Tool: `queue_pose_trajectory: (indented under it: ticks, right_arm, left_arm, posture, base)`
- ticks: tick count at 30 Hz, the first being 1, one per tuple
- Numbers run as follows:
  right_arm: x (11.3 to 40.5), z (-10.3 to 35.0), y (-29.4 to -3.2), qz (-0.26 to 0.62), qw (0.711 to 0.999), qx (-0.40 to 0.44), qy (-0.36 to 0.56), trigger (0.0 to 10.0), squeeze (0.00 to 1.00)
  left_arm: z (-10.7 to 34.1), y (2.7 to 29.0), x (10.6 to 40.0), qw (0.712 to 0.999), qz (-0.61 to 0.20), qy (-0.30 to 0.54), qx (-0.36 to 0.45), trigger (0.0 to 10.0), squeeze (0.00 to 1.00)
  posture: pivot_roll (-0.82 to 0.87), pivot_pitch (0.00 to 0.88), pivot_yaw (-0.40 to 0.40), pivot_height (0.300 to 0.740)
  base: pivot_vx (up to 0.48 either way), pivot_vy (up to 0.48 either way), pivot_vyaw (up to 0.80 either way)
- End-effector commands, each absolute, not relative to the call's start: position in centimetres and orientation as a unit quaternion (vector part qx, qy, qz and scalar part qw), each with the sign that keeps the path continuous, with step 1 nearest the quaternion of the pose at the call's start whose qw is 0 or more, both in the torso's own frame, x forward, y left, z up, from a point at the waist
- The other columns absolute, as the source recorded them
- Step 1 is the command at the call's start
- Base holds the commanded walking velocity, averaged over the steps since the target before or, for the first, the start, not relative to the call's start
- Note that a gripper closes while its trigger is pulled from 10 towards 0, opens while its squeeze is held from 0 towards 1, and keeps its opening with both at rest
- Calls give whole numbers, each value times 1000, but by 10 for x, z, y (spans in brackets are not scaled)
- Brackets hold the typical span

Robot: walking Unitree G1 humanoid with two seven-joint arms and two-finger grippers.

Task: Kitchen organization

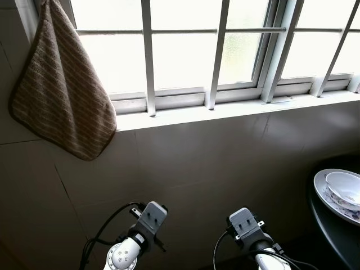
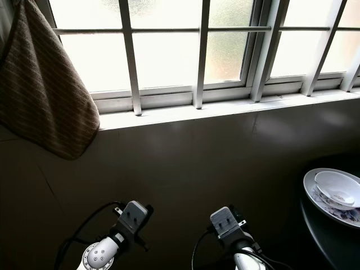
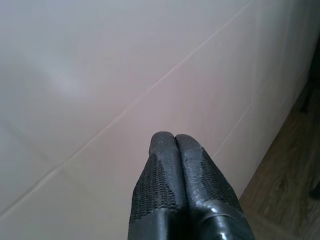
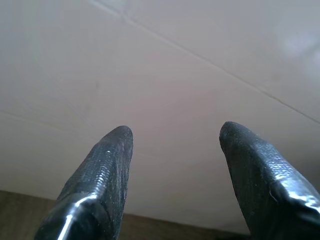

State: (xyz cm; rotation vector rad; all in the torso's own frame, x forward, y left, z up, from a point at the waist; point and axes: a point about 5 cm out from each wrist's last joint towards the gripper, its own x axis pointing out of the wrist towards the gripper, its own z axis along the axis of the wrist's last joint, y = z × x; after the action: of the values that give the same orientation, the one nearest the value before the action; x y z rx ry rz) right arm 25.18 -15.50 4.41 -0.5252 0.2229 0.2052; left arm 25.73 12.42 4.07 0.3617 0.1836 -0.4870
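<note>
A white bowl [image 1: 344,188] sits in a white plate [image 1: 323,191] on a dark round tabletop [image 1: 332,233] at the far right of the head views. Both dishes lie close to the tabletop's rear edge, well apart from the robot's arms.

The left hand [image 3: 174,141] has its 2 black fingers [image 3: 162,175] pressed together, holding nothing. It points at a pale tiled wall [image 3: 125,75], with a strip of wood-look floor [image 3: 285,175] beside the wall's base. The right hand [image 4: 175,132] has its 2 fingers [image 4: 107,165] spread wide, with nothing between them, and it also faces the tiled wall.

In the head views, both white arms rise from the bottom edge: the left wrist [image 1: 147,222] and the right wrist [image 1: 244,225] each carry a grey block, and black cables loop beside them.

Above the arms, the shaded wall runs up to a white sill [image 1: 225,109]. A window [image 1: 185,50] with white bars and frosted panes glows bright behind it. A brown striped cloth [image 1: 59,90] hangs from the window's left corner, draping down over the sill's left end and onto the wall.
</note>
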Motion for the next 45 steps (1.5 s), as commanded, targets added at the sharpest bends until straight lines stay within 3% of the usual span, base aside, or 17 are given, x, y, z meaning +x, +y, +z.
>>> queue_pose_trajectory:
  ticks: [1, 17, 45]
  right_arm:
    - [252, 48, -146, 114, 957, -249, 94, 10000, 0]
    - [251, 52, -146, 120, 955, -257, 80, 10000, 0]
    - [254, 53, -148, 121, 957, -252, 78, 10000, 0]
  left_arm:
    - [39, 130, 257, 951, -232, 100, 177, 10000, 0]
    - [39, 127, 257, 953, -229, 99, 175, 10000, 0]
    - [41, 124, 258, 955, -230, 93, 162, 10000, 0]
  posture:
    - [20, 0, 8, 740]
    - [26, 0, 0, 740]
    - [26, 0, -10, 740]
  base:
    - [0, 0, 0]
    - [0, -361, 0]
    - [0, -39, 0]
